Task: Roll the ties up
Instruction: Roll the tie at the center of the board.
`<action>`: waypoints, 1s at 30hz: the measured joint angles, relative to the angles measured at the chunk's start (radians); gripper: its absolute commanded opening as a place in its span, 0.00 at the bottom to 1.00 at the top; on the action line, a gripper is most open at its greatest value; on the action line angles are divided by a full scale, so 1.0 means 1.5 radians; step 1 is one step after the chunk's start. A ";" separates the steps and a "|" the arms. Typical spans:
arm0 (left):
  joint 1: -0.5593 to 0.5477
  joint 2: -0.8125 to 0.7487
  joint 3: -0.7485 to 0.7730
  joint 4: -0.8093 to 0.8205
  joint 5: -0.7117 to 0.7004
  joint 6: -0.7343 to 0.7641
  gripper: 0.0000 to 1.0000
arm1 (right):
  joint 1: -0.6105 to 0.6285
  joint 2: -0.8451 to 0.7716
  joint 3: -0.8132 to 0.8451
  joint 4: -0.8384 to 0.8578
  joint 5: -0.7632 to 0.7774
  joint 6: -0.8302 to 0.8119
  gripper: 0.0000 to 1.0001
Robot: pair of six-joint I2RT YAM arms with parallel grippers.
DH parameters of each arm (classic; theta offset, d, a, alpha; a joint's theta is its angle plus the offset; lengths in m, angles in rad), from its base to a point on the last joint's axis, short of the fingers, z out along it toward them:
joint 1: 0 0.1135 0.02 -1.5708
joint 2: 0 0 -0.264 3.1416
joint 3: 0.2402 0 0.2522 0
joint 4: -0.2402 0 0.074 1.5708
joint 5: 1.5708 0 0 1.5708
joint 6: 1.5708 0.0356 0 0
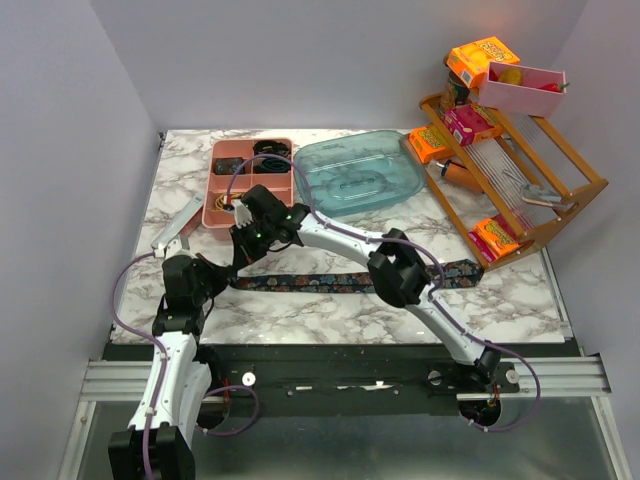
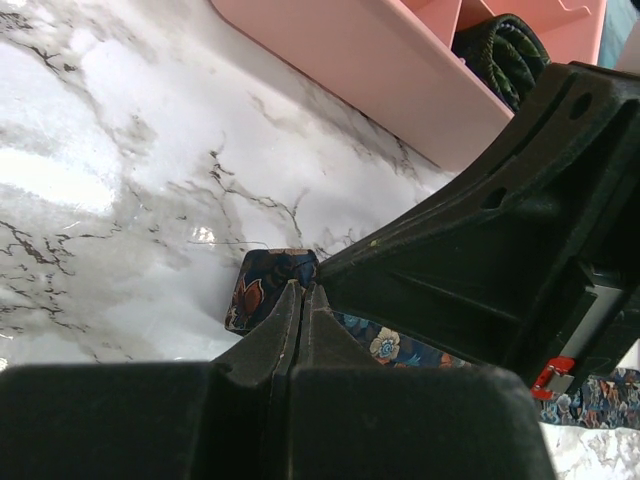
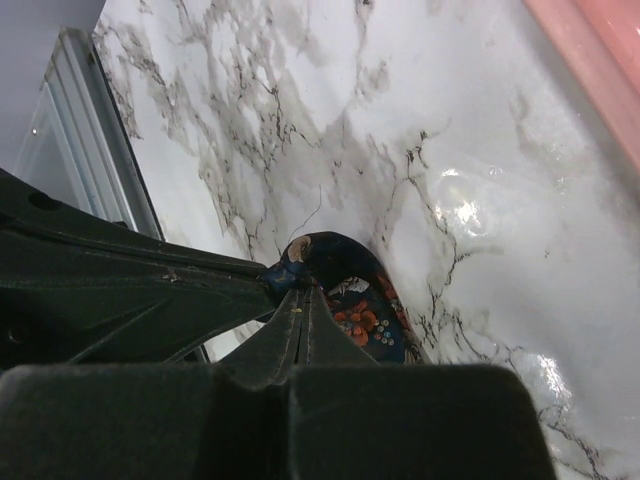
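Observation:
A dark floral tie (image 1: 330, 282) lies flat across the marble table, its left end folded over into a small curl (image 2: 262, 288). My left gripper (image 1: 226, 270) is at that end, jaws pressed together on the fold (image 2: 300, 292). My right gripper (image 1: 243, 252) reaches in from the far side, tip to tip with the left. Its jaws are also closed on the curled end (image 3: 300, 296). The curl shows beside its fingertips in the right wrist view (image 3: 355, 300). Each gripper's black body blocks part of the other's view.
A pink compartment tray (image 1: 222, 185) holding rolled dark ties (image 2: 505, 55) stands just beyond the grippers. A clear blue tub (image 1: 358, 175) sits beside it. A wooden rack (image 1: 520, 190) with snack boxes and a pink bin (image 1: 520, 88) fills the right back.

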 measured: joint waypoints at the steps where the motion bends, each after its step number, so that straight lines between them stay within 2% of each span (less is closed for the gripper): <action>1: 0.000 0.000 0.000 -0.002 -0.001 0.000 0.00 | 0.000 0.004 0.003 0.000 -0.002 0.001 0.01; 20: -0.001 -0.011 0.006 -0.002 0.003 -0.001 0.00 | 0.013 0.023 0.002 0.000 -0.003 0.004 0.01; 30: -0.001 -0.027 0.006 -0.002 0.002 -0.003 0.00 | 0.002 -0.025 -0.080 -0.007 0.126 -0.011 0.01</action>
